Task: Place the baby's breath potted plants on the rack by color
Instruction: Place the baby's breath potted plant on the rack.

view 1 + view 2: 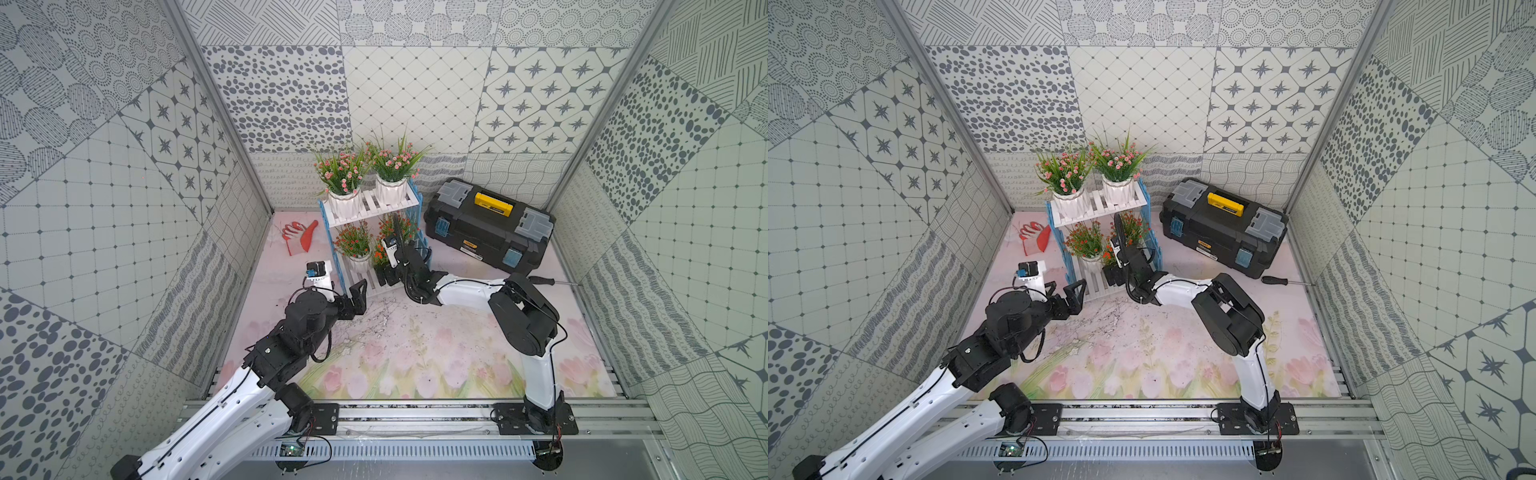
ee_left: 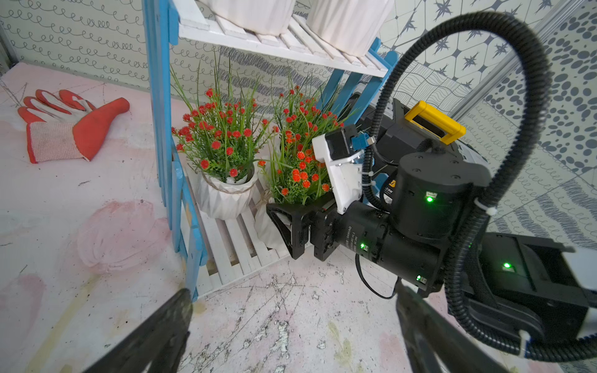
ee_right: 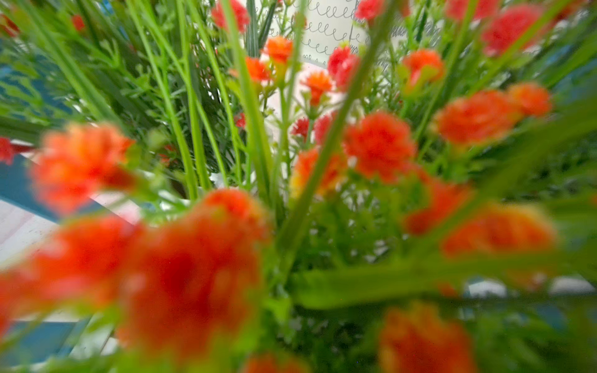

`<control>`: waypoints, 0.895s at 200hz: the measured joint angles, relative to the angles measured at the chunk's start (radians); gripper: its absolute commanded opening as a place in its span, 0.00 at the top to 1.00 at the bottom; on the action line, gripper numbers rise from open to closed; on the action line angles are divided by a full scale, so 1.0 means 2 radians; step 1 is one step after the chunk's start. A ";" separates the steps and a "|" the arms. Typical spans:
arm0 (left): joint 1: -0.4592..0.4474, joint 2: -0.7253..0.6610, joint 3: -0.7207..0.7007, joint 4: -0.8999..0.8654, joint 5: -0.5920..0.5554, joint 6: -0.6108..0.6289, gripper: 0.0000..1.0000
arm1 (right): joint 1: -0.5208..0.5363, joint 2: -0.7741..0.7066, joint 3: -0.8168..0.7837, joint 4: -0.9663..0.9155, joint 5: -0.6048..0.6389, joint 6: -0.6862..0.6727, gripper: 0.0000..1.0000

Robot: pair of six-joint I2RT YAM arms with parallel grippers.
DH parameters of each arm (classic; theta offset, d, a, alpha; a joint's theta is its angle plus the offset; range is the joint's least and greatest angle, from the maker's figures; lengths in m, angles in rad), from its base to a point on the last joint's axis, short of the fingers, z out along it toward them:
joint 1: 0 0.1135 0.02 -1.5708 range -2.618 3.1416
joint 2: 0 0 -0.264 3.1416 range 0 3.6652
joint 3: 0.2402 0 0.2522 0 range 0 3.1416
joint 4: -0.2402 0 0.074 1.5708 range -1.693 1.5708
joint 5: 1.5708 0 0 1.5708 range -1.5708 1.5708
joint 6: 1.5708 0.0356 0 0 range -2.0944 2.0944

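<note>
The rack point(image 1: 372, 203) stands at the back with two pink-blossomed potted plants point(image 1: 341, 172) point(image 1: 395, 160) on its top shelf. Its lower shelf point(image 2: 226, 245) carries three orange-red potted plants: one at the left point(image 2: 219, 135), one behind point(image 2: 300, 109) and one at the front point(image 2: 297, 174). My right gripper point(image 2: 281, 222) is open at the front plant's white pot point(image 2: 263, 229), which rests on the slats; the far finger is hidden. Blurred blossoms fill the right wrist view point(image 3: 378, 145). My left gripper point(image 1: 362, 299) hangs open and empty over the mat in front of the rack's left side.
A black toolbox point(image 1: 490, 224) with a yellow handle lies right of the rack. A red and white glove point(image 1: 301, 239) lies to the rack's left, and a screwdriver point(image 1: 544, 280) by the right wall. Patterned walls close in three sides.
</note>
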 measured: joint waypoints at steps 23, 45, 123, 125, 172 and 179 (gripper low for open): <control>0.001 0.002 0.000 0.000 0.000 0.000 0.02 | -0.001 -0.014 -0.010 0.001 -0.008 0.000 0.02; 0.003 0.003 -0.002 0.000 0.000 0.000 0.02 | -0.001 -0.026 -0.018 0.001 -0.015 0.001 0.02; 0.012 0.011 -0.013 0.001 0.000 0.000 0.02 | -0.001 -0.091 -0.075 0.003 -0.045 0.007 0.02; 0.012 0.011 -0.013 0.001 0.000 0.000 0.02 | -0.001 -0.095 -0.076 0.003 -0.046 0.008 0.02; 0.021 0.015 -0.017 0.001 0.004 0.000 0.02 | -0.001 -0.189 -0.110 -0.013 -0.071 0.011 0.02; 0.023 0.016 -0.017 0.001 0.006 -0.001 0.02 | -0.001 -0.208 -0.117 -0.019 -0.075 0.012 0.02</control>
